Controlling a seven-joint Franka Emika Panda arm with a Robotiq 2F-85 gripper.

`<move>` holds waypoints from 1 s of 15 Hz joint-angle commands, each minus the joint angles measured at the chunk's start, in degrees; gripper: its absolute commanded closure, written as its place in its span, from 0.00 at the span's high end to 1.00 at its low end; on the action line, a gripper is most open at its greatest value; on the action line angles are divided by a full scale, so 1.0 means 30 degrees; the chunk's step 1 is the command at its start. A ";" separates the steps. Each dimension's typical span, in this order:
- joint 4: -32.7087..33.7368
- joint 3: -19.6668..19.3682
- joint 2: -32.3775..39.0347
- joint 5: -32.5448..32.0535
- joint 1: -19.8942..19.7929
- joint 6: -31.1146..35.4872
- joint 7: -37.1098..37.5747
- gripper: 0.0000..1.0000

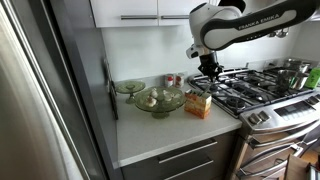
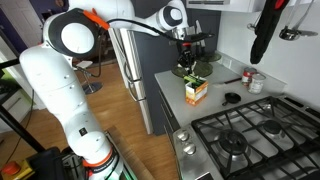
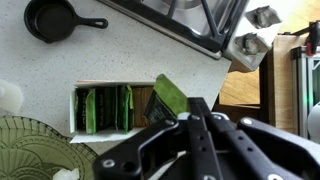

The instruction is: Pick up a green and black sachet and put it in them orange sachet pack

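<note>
The orange sachet pack [image 1: 198,103] stands on the white counter between a green glass bowl and the stove, and shows in both exterior views [image 2: 196,91]. In the wrist view it is open at the top [image 3: 143,102], with several green sachets upright inside. My gripper [image 3: 188,112] is shut on a green and black sachet [image 3: 168,98], which pokes out past the fingertips beside the pack's open end. In both exterior views the gripper [image 1: 209,72] [image 2: 188,62] hangs just above the pack.
A green glass bowl [image 1: 159,100] holding pale items and a second glass dish [image 1: 129,87] sit beside the pack. A small black skillet [image 3: 50,18] lies on the counter. The gas stove [image 1: 262,88] borders the counter. A steel fridge [image 1: 40,90] stands at its other end.
</note>
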 commanded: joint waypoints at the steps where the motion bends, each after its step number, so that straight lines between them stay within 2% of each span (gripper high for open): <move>1: 0.0450 0.0109 0.0393 -0.0739 0.0078 -0.1218 -0.0093 0.00; 6: 0.0459 0.0190 0.0929 -0.1205 0.0134 -0.1673 0.0055 0.00; 15: 0.0654 0.0240 0.1981 -0.2298 0.0162 -0.1079 0.0812 0.00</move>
